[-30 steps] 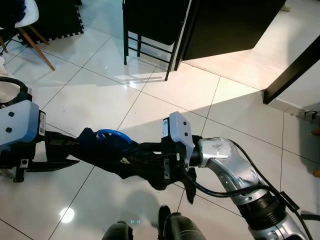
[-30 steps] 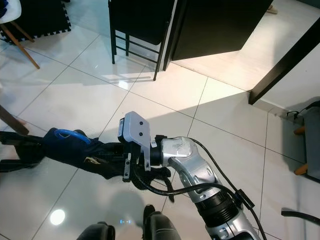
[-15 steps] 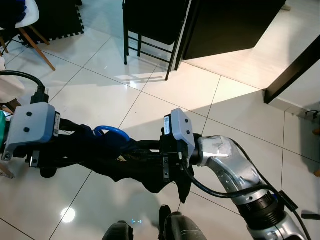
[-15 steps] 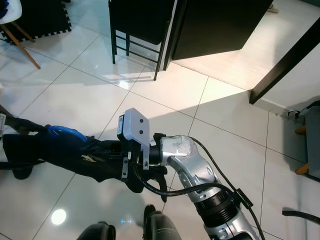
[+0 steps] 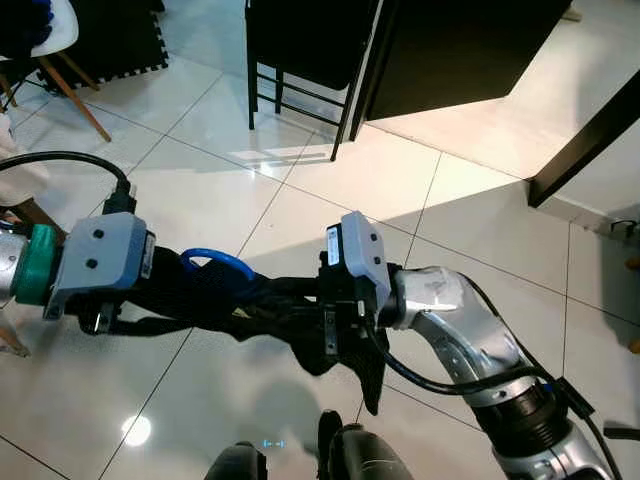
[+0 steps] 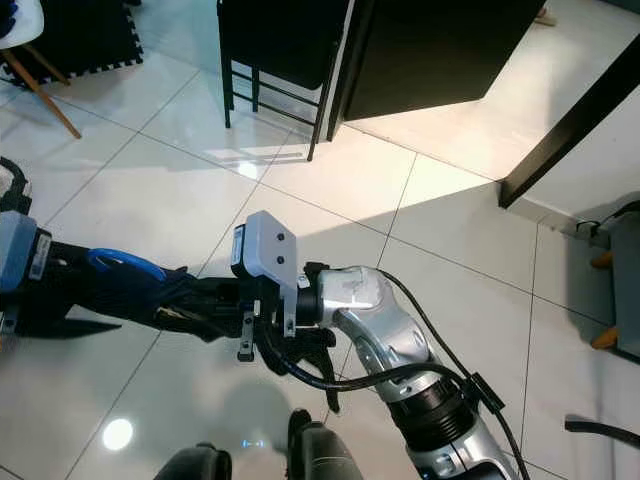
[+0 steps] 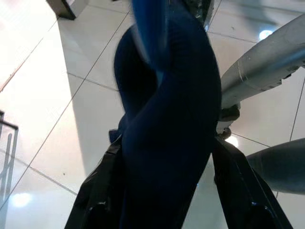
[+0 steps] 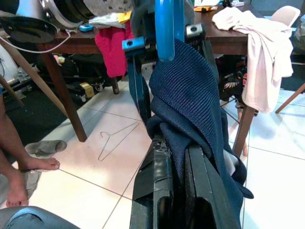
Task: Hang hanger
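Note:
A blue hanger (image 5: pixel 215 265) carries a dark navy garment (image 5: pixel 270 315) that hangs bunched between my two arms above the white tile floor. My right gripper (image 5: pixel 265 305) is shut on the garment (image 8: pixel 190 95) just below the hanger's blue hook (image 8: pixel 164 28). From the other side my left gripper (image 5: pixel 195 305) reaches in. Its two black fingers (image 7: pixel 95 191) stand apart on either side of the garment (image 7: pixel 167 119), with the hook (image 7: pixel 150 33) just beyond them.
A black metal chair (image 5: pixel 300 90) and a dark cabinet (image 5: pixel 450 50) stand ahead. A white-seated wooden chair (image 5: pixel 50 40) is at far left. The right wrist view has a wooden table (image 8: pixel 71 43) piled with clothes, a wire hanger (image 8: pixel 114 140) on the floor, and a person's bare feet (image 8: pixel 28 164).
My left gripper has moved right, toward the right gripper, and its fingers now straddle the garment by the hook. The right gripper has kept its hold and barely moved.

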### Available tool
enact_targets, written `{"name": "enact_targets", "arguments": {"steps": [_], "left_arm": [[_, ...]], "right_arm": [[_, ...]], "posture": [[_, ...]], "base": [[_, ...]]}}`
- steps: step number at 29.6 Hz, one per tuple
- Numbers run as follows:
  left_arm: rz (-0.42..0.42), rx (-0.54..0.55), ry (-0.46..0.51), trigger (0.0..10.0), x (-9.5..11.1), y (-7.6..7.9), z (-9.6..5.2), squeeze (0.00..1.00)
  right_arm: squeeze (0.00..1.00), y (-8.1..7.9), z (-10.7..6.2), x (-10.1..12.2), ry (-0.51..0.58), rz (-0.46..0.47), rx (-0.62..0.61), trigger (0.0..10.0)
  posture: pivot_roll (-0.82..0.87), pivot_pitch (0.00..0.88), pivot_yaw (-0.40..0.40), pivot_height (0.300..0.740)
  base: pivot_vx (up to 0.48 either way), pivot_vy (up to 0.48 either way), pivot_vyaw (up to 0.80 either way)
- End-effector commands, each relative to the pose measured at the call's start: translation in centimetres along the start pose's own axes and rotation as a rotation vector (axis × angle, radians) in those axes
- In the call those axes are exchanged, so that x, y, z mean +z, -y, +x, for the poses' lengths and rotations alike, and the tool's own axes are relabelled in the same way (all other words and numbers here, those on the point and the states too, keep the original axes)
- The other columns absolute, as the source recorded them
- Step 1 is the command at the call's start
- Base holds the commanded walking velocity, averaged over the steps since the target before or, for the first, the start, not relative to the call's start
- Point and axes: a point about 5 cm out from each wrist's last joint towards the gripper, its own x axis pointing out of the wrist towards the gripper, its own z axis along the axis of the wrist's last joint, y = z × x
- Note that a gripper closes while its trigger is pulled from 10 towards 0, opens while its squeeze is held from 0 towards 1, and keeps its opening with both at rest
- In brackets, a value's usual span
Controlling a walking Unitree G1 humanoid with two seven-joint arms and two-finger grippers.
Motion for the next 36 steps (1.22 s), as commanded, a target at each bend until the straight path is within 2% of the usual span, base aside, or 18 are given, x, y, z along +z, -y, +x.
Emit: {"name": "enact_targets", "arguments": {"steps": [1,14,23,26,27,29,30,31,35,36], "left_arm": [[0.006,-0.034,-0.019,0.0,-0.4,0.2,0.3,0.0],[0.029,-0.078,-0.065,0.0,-1.2,0.4,0.5,0.0],[0.013,-0.059,-0.003,0.0,-0.7,0.0,0.8,0.0],[-0.023,-0.055,0.042,0.0,-0.3,-0.1,0.8,0.0],[-0.032,-0.052,0.05,0.0,-0.3,-0.2,0.8,0.0],[-0.036,-0.05,0.053,0.0,-0.2,-0.2,0.8,0.0],[-0.05,-0.055,0.065,0.0,-0.1,-0.2,0.8,0.0],[-0.058,-0.06,0.073,0.0,0.0,-0.1,0.8,0.0],[-0.064,-0.064,0.079,0.0,0.0,0.0,0.9,0.0],[-0.064,-0.06,0.077,0.0,-0.1,0.0,1.1,0.0]], "right_arm": [[0.0,-0.3,0.2,1.1,0.042,-0.028,0.022,0.0],[0.0,-0.3,0.2,1.3,0.043,-0.031,0.028,0.0],[0.0,-0.2,0.1,0.9,0.032,-0.02,0.019,0.0],[0.0,0.0,0.0,0.3,0.002,-0.024,-0.012,0.0],[0.0,0.1,-0.1,0.1,-0.011,-0.028,-0.023,8.6],[0.0,0.1,-0.2,-0.1,-0.02,-0.03,-0.029,8.6],[0.0,0.1,-0.5,-0.4,-0.038,-0.047,-0.042,10.0],[1.0,0.2,-0.8,-0.6,-0.046,-0.047,-0.061,10.0],[1.0,0.0,-1.6,-0.7,-0.056,-0.037,-0.063,10.0],[1.0,-0.5,-2.3,-0.4,-0.062,-0.025,-0.038,10.0]], "posture": [[0.1,0.136,0.003,0.74],[0.1,0.132,0.006,0.74],[0.1,0.132,0.006,0.74],[0.1,0.131,0.002,0.74],[0.1,0.131,0.002,0.74],[0.1,0.131,0.002,0.74],[0.1,0.132,-0.001,0.74],[0.1,0.132,-0.001,0.74],[0.1,0.133,-0.003,0.74],[0.09,0.134,-0.004,0.74]], "base": [[0.0,0.0,0.0],[0.0,0.0,0.0],[0.0,0.0,0.0],[0.0,0.0,0.0],[0.0,0.0,0.0],[0.0,0.0,0.0],[0.0,0.0,0.0],[0.0,0.0,0.0],[0.0,0.0,0.0],[0.0,0.0,0.0]]}}
